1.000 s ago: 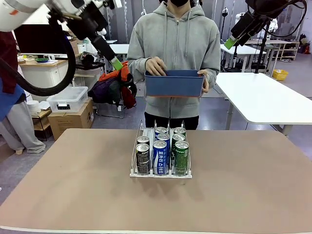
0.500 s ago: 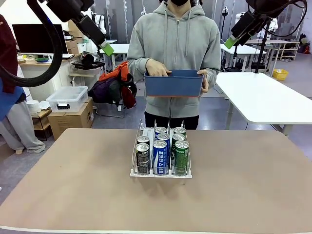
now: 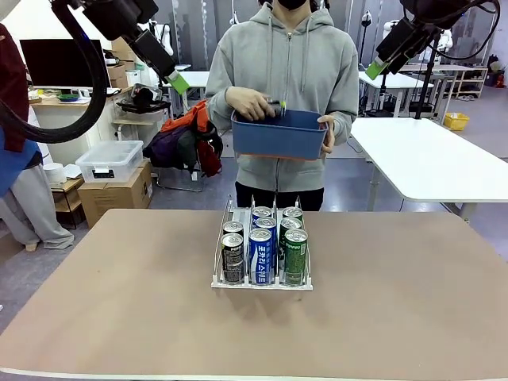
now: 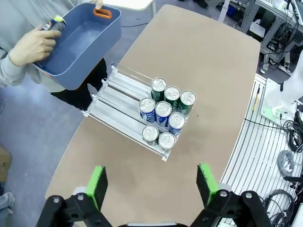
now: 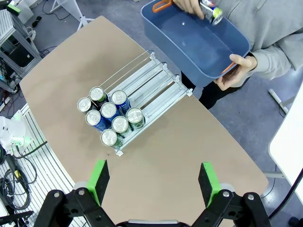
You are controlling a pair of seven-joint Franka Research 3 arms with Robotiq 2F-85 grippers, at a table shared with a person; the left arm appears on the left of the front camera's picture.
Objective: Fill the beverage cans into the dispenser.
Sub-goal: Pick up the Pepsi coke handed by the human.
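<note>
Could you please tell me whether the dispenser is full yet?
Not full. The dispenser holds eight beverage cans, bunched at one end; the rest of each lane is bare.

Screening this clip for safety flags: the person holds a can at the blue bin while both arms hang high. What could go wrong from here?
1. The blue bin is tilted, with a supporting hand on it while the other hand holds a can; either might drop toward the stocked cans in the dispenser.
2. The left gripper and right gripper hang open above the table; an arm descending could meet the person's reach.
</note>
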